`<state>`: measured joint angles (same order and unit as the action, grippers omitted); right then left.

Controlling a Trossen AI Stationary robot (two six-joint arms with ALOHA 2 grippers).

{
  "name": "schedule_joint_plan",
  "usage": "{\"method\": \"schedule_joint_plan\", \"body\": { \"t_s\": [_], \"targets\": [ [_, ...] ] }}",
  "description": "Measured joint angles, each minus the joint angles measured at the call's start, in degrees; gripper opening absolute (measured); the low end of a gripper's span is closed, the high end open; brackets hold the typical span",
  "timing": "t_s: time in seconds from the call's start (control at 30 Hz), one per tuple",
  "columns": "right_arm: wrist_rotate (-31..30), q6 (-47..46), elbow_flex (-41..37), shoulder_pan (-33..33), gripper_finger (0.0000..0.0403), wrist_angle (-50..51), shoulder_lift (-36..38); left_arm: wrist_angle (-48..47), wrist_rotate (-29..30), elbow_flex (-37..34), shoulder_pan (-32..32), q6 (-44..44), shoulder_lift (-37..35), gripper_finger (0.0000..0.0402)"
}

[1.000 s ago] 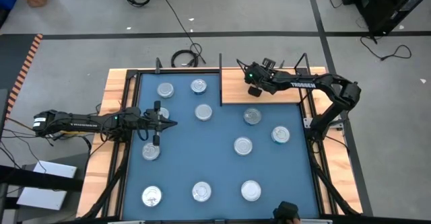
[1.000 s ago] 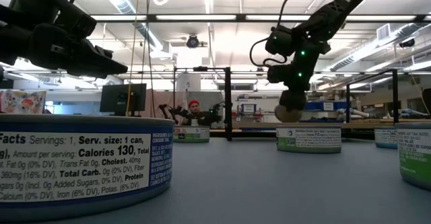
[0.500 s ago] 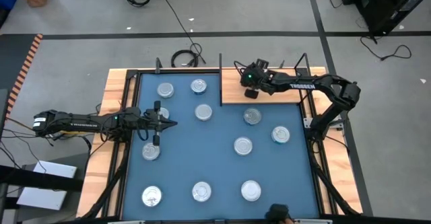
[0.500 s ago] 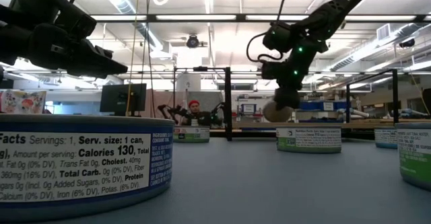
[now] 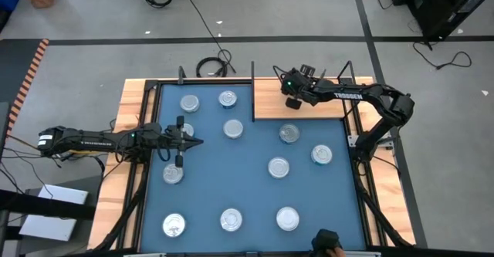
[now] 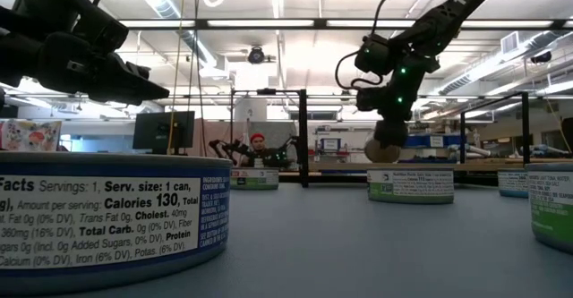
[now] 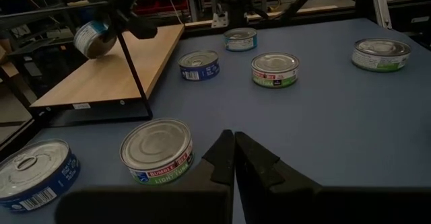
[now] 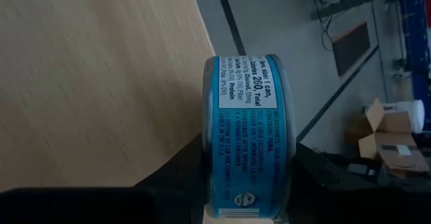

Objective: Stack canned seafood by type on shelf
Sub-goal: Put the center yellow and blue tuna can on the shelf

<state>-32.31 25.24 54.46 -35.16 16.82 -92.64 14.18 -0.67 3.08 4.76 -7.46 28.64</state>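
My right gripper (image 5: 292, 99) hangs above the back left part of the light wooden shelf (image 5: 324, 110), shut on a blue-labelled tin (image 8: 248, 136) held on its edge. The same tin (image 7: 94, 39) shows over the shelf (image 7: 108, 76) in the left wrist view, and it hangs clear of the surface in the low view (image 6: 385, 148). Several silver-lidded tins lie spread over the blue mat, such as one (image 5: 289, 133) just in front of the shelf. My left gripper (image 5: 187, 141) hovers shut and empty over the mat's left side, near a green-labelled tin (image 7: 157, 151).
A black frame with upright posts (image 5: 253, 91) borders the blue mat (image 5: 231, 180) and the shelf's left edge. A tin (image 6: 107, 213) stands close against the low camera. Tins stand in the mat's back left corner (image 5: 190, 103) and along the front (image 5: 231, 220). A person sits in the room beyond.
The right gripper with its tin swung a little left over the shelf, then came back right to about where it was. The left arm has stayed still.
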Motion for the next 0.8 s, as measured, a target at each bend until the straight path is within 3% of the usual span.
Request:
{"method": "schedule_joint_plan", "body": {
  "t_s": [0.1,0.27,0.37,0.5,0.8],
  "targets": [
    [0.32,-1.97,0.04,0.09,0.0151,0.13,0.02,0.00,0.00,0.01,0.00,0.00,0.02,0.0017],
    [2.10,-2.76,-0.13,0.37,0.0244,2.83,-0.16,-0.03,0.00,-0.01,0.00,0.02,0.02,0.0017],
    [2.71,-3.96,-0.07,0.59,0.0267,4.82,-0.09,-0.09,0.00,0.01,0.00,0.02,0.02,0.0017],
    [5.08,-5.06,-0.07,0.64,0.0263,7.37,-0.09,-0.40,0.00,0.01,0.00,0.02,0.02,0.0017],
    [8.13,-6.37,0.00,1.61,0.0213,10.34,0.52,-0.42,0.00,0.00,0.01,0.04,0.02,0.0017]
  ]
}}
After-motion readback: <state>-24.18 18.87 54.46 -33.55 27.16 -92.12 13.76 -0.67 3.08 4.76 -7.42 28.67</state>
